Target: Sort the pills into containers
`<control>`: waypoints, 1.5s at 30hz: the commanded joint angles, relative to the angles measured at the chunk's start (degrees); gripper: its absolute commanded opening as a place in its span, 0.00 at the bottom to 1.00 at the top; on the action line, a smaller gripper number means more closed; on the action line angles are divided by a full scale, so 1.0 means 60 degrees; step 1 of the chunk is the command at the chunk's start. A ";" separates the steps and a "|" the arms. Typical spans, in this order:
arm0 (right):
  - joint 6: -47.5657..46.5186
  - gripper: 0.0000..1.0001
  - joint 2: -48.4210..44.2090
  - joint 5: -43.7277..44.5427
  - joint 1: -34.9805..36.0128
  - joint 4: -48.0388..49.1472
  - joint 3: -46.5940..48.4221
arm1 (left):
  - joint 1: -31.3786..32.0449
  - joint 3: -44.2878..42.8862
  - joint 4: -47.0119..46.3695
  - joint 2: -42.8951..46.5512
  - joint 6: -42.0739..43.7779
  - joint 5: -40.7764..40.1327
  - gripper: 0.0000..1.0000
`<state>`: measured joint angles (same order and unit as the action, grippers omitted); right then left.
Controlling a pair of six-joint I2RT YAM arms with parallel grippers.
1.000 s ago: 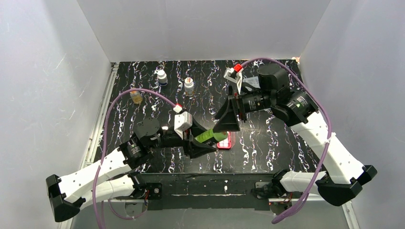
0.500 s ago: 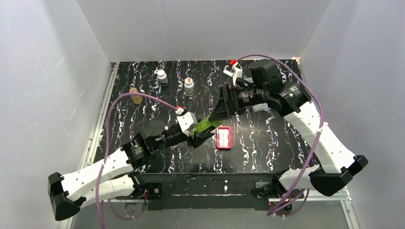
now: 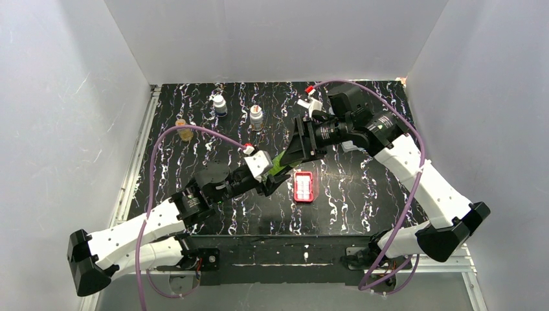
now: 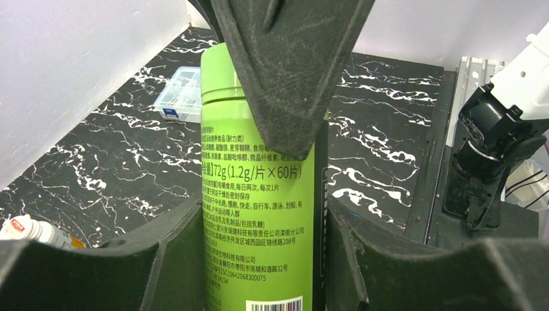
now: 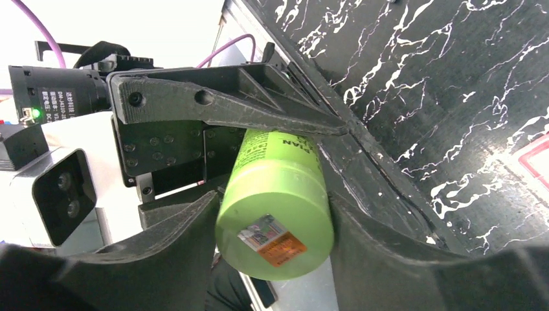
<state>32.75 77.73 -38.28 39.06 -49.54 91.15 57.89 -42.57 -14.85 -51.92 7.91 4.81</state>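
L gripper [image 4: 262, 223] is clamped on the lower body of the green bottle [image 4: 243, 194], holding it tilted off the bench [image 3: 362, 188] as an anchor. R gripper [image 5: 272, 214] is closed round the cap end, prob. so the cap can be twisted off against that hold. The red pill case [image 3: 303, 173] lies flat mid-bench, just beside the pair on the near-edge side, handy for pouring. Whether its whitish containers [image 3: 303, 187] hold any pills yet is too small to tell.
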 commanded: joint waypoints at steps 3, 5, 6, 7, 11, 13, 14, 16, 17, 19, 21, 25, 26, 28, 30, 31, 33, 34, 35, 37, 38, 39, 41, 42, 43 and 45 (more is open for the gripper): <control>-0.0153 0.40 0.0033 -0.0224 0.0231 0.0223 0.0149 | 0.0057 -0.0299 -0.0241 -0.0067 -0.0176 -0.0158 0.00; -0.0329 0.28 0.0073 -0.0018 0.0234 0.0001 0.0283 | 0.0055 -0.0526 0.0128 -0.0168 -0.0344 0.0028 0.02; -0.0448 0.23 0.0083 0.0125 0.0240 -0.0150 0.0381 | 0.0057 -0.0662 0.0390 -0.0226 -0.0412 0.0132 0.08; -0.0571 0.20 0.0098 0.0267 0.0244 -0.0293 0.0486 | 0.0057 -0.0776 0.0621 -0.0253 -0.0464 0.0248 0.16; -0.0950 0.13 0.0114 0.0379 0.0252 -0.0573 0.0801 | 0.0055 -0.0974 0.1154 -0.0300 -0.0708 0.0671 0.41; -0.1105 0.11 0.0136 0.0388 0.0284 -0.0727 0.0965 | 0.0050 -0.0962 0.1195 -0.0291 -0.0826 0.0815 0.48; -0.1201 0.10 0.0163 0.0418 0.0320 -0.0806 0.1044 | 0.0049 -0.0933 0.1174 -0.0275 -0.0875 0.0895 0.51; -0.1405 0.10 0.0215 0.0556 0.0437 -0.0993 0.1241 | 0.0041 -0.0905 0.1107 -0.0281 -0.1033 0.1081 0.55; -0.1502 0.10 0.0248 0.0668 0.0506 -0.1098 0.1317 | 0.0036 -0.0899 0.1066 -0.0308 -0.1114 0.1158 0.56; -0.1699 0.09 0.0279 0.0880 0.0648 -0.1278 0.1425 | -0.0018 -0.0876 0.0936 -0.0372 -0.1238 0.1537 0.57; -0.1828 0.09 0.0255 0.0923 0.0680 -0.1311 0.1417 | -0.0103 -0.0884 0.0885 -0.0444 -0.1585 0.1953 0.55; -0.2148 0.09 0.0229 0.1176 0.0767 -0.1515 0.1487 | -0.0218 -0.0846 0.0762 -0.0527 -0.1919 0.2350 0.48; -0.2248 0.09 0.0246 0.1255 0.0793 -0.1604 0.1521 | -0.0251 -0.0800 0.0673 -0.0522 -0.1996 0.2428 0.41; -0.2352 0.10 0.0260 0.1330 0.0826 -0.1689 0.1543 | -0.0322 -0.0759 0.0594 -0.0550 -0.2113 0.2545 0.20; -0.2364 0.26 0.0253 0.1344 0.0824 -0.1682 0.1559 | -0.0345 -0.0799 0.0666 -0.0654 -0.2116 0.2567 0.01; -0.2311 0.42 0.0240 0.1401 0.0821 -0.1651 0.1553 | -0.0346 -0.0794 0.0658 -0.0693 -0.2098 0.2531 0.00; -0.2084 0.71 0.0177 0.1674 0.0824 -0.1553 0.1528 | -0.0346 -0.0684 0.0521 -0.0732 -0.1956 0.2236 0.00; -0.1950 0.79 0.0160 0.1901 0.0802 -0.1554 0.1528 | -0.0346 -0.0623 0.0487 -0.0719 -0.1818 0.1967 0.00; -0.1787 0.82 0.0162 0.2103 0.0746 -0.1588 0.1537 | -0.0346 -0.0572 0.0478 -0.0691 -0.1660 0.1600 0.00; -0.1412 0.83 0.0206 0.2035 0.0508 -0.1582 0.1497 | -0.0333 -0.0400 0.0372 -0.0599 -0.1298 0.0885 0.00; -0.1220 0.83 0.0206 0.1879 0.0378 -0.1522 0.1425 | -0.0322 -0.0285 0.0277 -0.0535 -0.1054 0.0607 0.00; -0.1057 0.84 0.0189 0.1714 0.0275 -0.1429 0.1331 | -0.0310 -0.0180 0.0194 -0.0461 -0.0816 0.0363 0.00; -0.0808 0.83 0.0174 0.1463 0.0147 -0.1267 0.1226 | -0.0278 -0.0034 0.0102 -0.0328 -0.0481 -0.0010 0.00; -0.0708 0.83 0.0190 0.1379 0.0101 -0.1235 0.1220 | -0.0259 0.0017 0.0081 -0.0273 -0.0315 -0.0119 0.00; -0.0634 0.82 0.0224 0.1307 0.0060 -0.1213 0.1225 | -0.0238 0.0032 0.0107 -0.0229 -0.0145 -0.0198 0.00; -0.0548 0.82 0.0333 0.1162 0.0019 -0.1202 0.1253 | -0.0201 0.0011 0.0157 -0.0191 0.0091 -0.0288 0.00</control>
<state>26.71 79.61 -28.59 39.73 -59.36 97.62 56.03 -42.59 -11.00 -55.63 3.39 7.41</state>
